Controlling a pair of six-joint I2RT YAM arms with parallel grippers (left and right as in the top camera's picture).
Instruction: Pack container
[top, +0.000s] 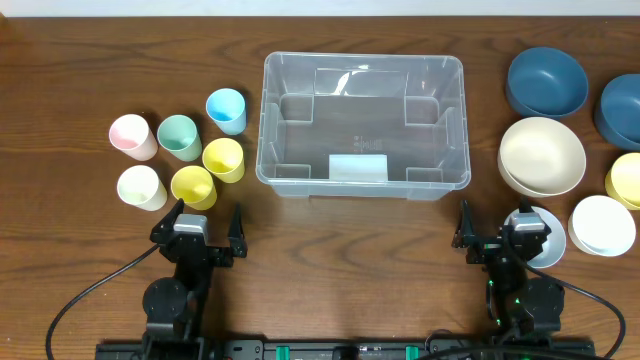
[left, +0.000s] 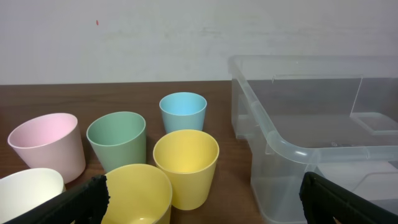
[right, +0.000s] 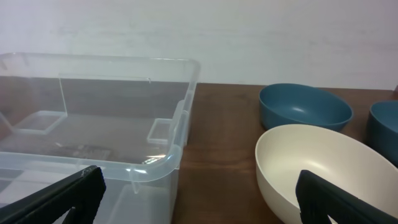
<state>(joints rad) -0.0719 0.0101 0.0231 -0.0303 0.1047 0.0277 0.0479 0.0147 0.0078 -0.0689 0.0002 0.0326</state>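
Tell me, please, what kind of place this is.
Probably a robot test bench in a lab or workshop: the left arm and right arm sit at the edge of a wooden table, a bare white wall stands behind, and cups and bowls are sorted beside an empty bin.

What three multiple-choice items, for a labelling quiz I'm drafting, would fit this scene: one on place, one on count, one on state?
1. In the overhead view, the cups stand: A) left of the container; B) right of it; C) inside it.
2. The yellow cups number: A) one; B) two; C) four.
3. The container is: A) empty; B) half full; C) lidded.
Answers: 1 A, all cluster beyond its left wall; 2 B, two show among six; 3 A, bare floor, no lid.
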